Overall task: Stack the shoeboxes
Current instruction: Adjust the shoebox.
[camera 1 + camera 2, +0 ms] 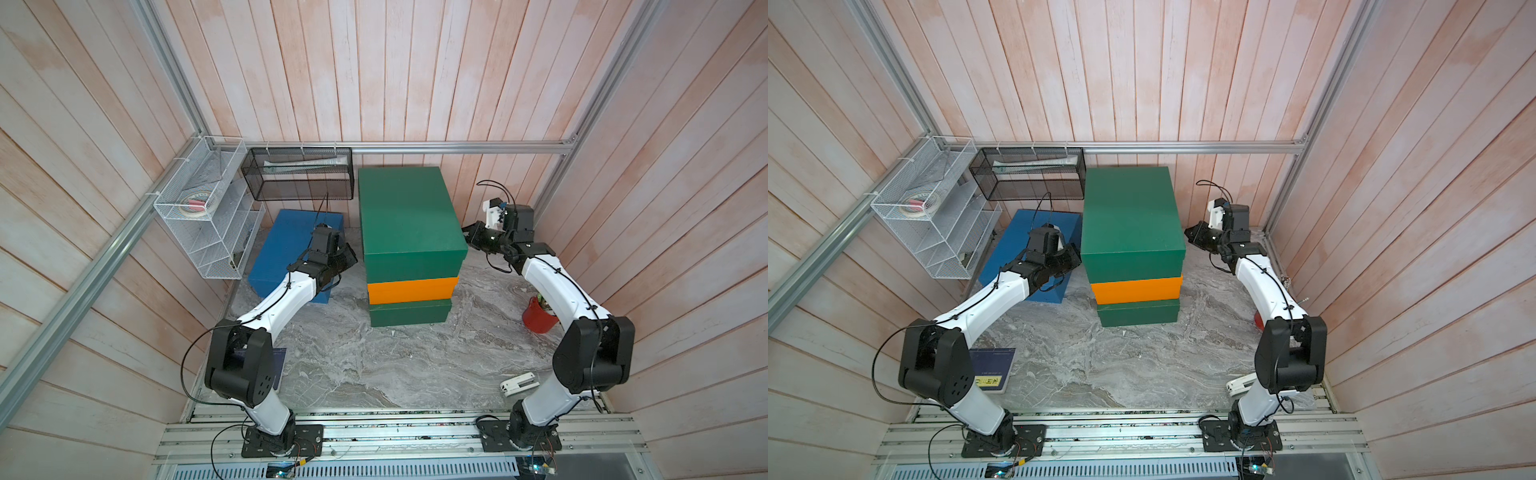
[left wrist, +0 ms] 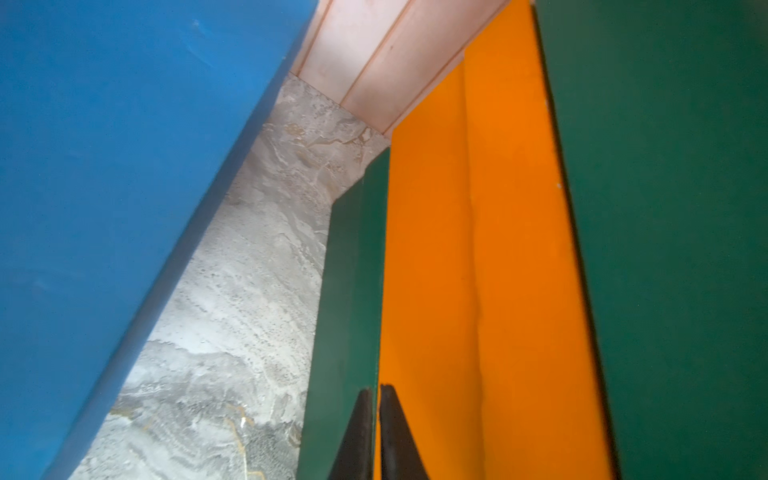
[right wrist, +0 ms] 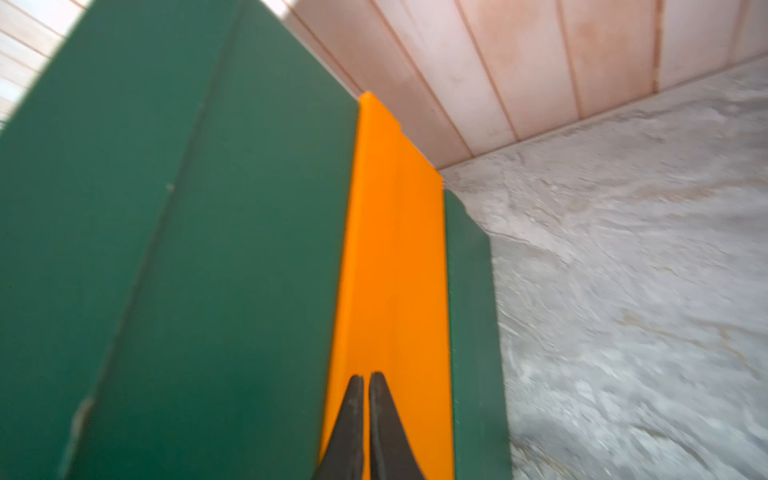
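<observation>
In both top views a dark green cardboard shoebox (image 1: 409,216) tops an orange cardboard shoebox (image 1: 411,289) and a second green shoebox (image 1: 409,313) on the tabletop (image 1: 374,365), with a blue cardboard shoebox (image 1: 286,245) beside them. The left wrist view shows the left pincer (image 2: 376,392) closed, empty; the right wrist view, the right pincer (image 3: 366,378) likewise.

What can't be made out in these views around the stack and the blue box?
- Left gripper and right gripper: shut by the stack; contact is unclear in the wrist views and too small to tell in the top views.
- Blue box: near end covered by the left arm in both top views; cut by the frame edge in the left wrist view.
- Red pot: mostly behind the right arm in the top right view.
</observation>
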### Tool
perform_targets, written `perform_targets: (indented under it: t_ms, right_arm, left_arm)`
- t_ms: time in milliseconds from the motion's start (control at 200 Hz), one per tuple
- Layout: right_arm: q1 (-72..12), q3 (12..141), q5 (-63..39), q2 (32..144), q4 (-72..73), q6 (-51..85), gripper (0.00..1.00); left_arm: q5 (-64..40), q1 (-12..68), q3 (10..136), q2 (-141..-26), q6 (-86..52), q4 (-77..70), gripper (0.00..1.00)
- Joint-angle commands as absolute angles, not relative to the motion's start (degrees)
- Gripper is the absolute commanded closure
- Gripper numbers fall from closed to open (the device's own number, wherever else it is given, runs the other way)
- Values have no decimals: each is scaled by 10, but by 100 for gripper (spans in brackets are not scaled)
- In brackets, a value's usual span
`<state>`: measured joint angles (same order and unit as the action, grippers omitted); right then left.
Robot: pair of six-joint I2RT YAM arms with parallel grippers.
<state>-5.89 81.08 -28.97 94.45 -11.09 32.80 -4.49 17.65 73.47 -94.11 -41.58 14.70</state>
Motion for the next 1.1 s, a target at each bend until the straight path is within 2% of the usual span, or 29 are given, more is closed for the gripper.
perform_targets:
  t_ms: [0, 195, 350, 525, 905, 1095]
  right_arm:
    - [-40, 765, -303, 929, -99, 329, 92]
    - [-34, 746, -274, 900, -118, 308, 92]
    - [-34, 752, -255, 875, -134, 296, 92]
    - [-35, 736, -269, 867, -129, 308, 92]
    - [-37, 723, -268, 853, -136, 307, 92]
    - [-37, 718, -266, 859, -137, 303, 92]
  left_arm:
    - [-47, 171, 713, -922, -419, 133, 90]
    - [-37, 162, 725, -878, -409, 152, 90]
    - [-33, 162, 818, -824, -381, 196, 90]
    - [-77, 168, 924, -805, -359, 202, 89]
    - [-152, 189, 1057, -961, -326, 210, 88]
    - [-155, 190, 1135, -1035, -310, 267, 88]
